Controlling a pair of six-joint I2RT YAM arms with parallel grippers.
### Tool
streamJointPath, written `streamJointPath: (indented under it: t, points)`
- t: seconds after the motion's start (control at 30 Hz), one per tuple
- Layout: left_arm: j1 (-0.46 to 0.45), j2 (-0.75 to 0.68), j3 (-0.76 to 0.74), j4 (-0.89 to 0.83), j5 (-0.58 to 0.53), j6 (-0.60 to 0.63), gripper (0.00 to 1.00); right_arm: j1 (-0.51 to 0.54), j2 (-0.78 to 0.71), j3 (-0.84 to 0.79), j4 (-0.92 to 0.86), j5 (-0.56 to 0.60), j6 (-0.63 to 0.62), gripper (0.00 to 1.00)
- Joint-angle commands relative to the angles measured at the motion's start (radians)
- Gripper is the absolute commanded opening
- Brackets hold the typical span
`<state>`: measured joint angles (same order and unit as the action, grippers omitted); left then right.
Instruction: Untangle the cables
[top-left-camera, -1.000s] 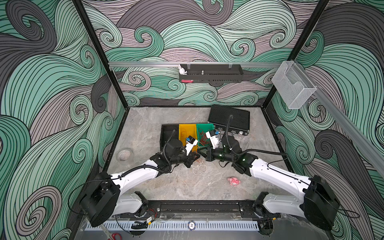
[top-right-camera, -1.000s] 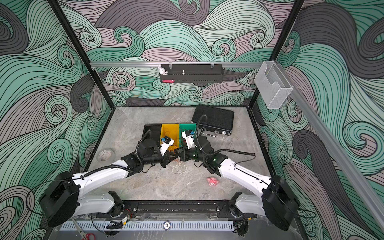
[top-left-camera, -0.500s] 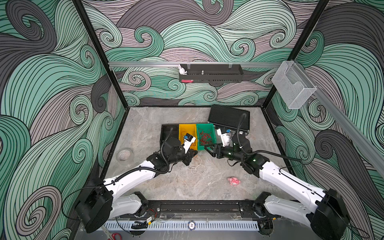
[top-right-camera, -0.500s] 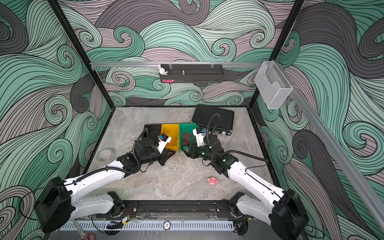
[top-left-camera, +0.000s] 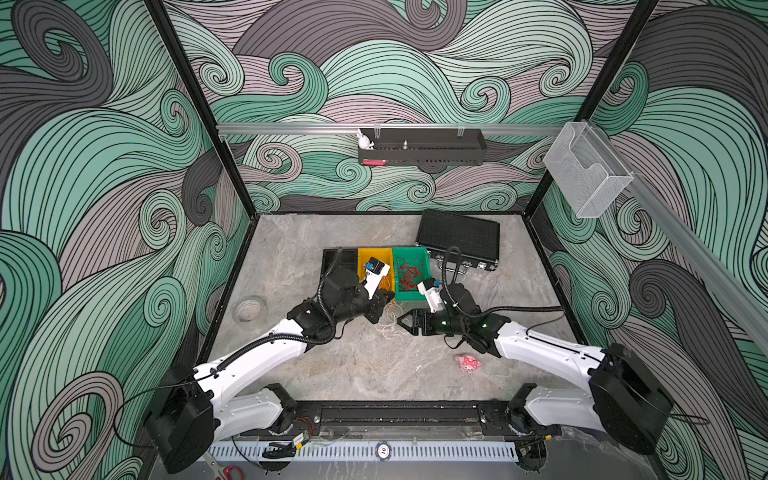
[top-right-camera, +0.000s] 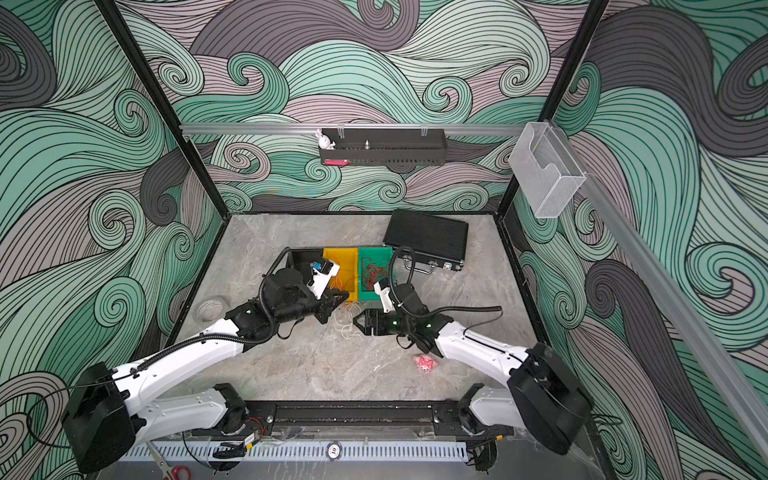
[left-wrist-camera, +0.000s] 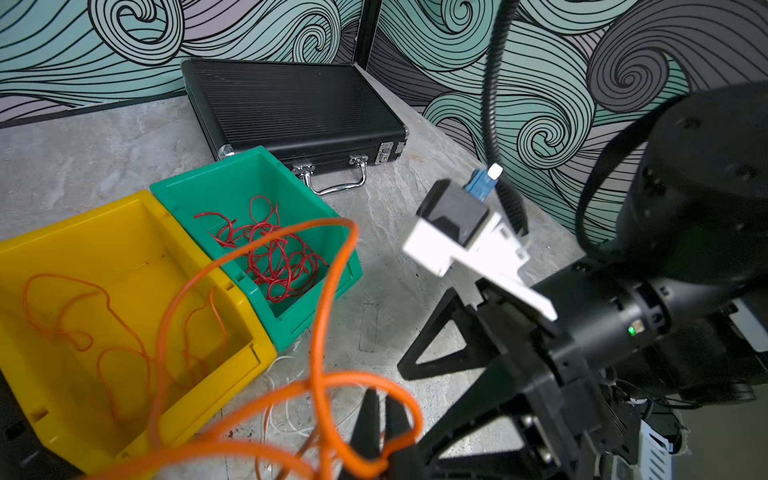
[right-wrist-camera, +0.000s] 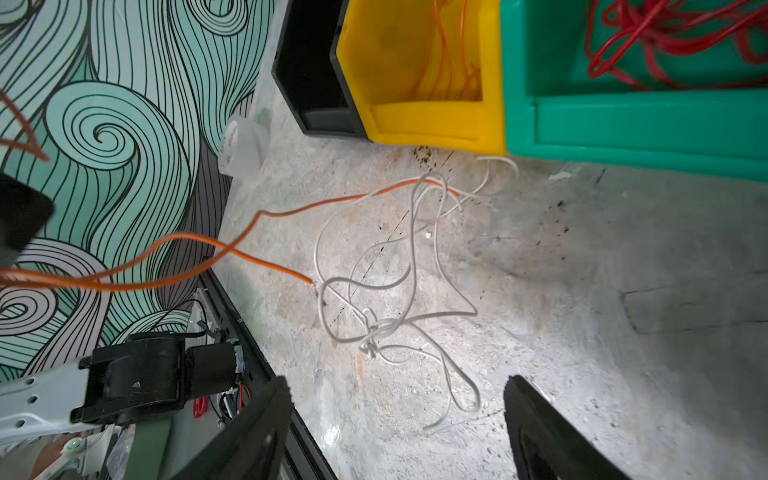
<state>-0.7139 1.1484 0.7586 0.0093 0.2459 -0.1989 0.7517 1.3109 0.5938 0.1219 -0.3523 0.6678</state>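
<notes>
My left gripper (left-wrist-camera: 382, 411) is shut on a thick-looking orange cable (left-wrist-camera: 328, 291) whose loops hang in front of the yellow bin (top-left-camera: 365, 255); in both top views this gripper (top-left-camera: 384, 298) (top-right-camera: 338, 300) sits at that bin's front edge. More thin orange cable (left-wrist-camera: 104, 332) lies inside the bin. Red cables (top-left-camera: 409, 274) are piled in the green bin (top-left-camera: 415, 296). A white cable tangle (right-wrist-camera: 374, 332) lies on the floor, with the orange cable (right-wrist-camera: 291, 212) trailing over it. My right gripper (right-wrist-camera: 395, 386) (top-left-camera: 401, 322) hovers open beside the tangle, nothing between its fingers.
A black bin (top-left-camera: 338, 262) stands left of the yellow one. A shut black case (top-left-camera: 457, 239) lies behind the bins. A pink plush toy (top-left-camera: 468, 363) lies near the right arm, and a tape roll (top-left-camera: 249, 308) sits by the left wall.
My right gripper has opened and pulled away from the left gripper, first toward the green bin, then down to the white tangle. The left gripper stays shut on the orange cable.
</notes>
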Motion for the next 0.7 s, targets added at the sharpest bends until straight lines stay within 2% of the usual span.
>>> streamJointPath:
  t: [0.0,0.1,0.3,0.57,0.67]
  points:
    - [0.008,-0.004,0.050,-0.042,-0.019,-0.033,0.00,0.016,0.045,0.021,0.089,-0.006,0.006,0.83]
    - [0.009,-0.002,0.059,-0.045,-0.023,-0.055,0.00,0.029,0.082,0.041,0.083,0.033,-0.011,0.82]
    - [0.008,-0.003,0.077,-0.051,-0.023,-0.092,0.00,0.029,0.130,0.073,0.120,0.065,-0.034,0.67]
    - [0.011,-0.008,0.081,-0.057,-0.066,-0.159,0.00,0.032,0.212,0.115,0.198,0.010,0.013,0.42]
    - [0.013,-0.018,0.080,-0.059,-0.089,-0.162,0.00,0.034,0.219,0.111,0.202,0.014,0.016,0.27]
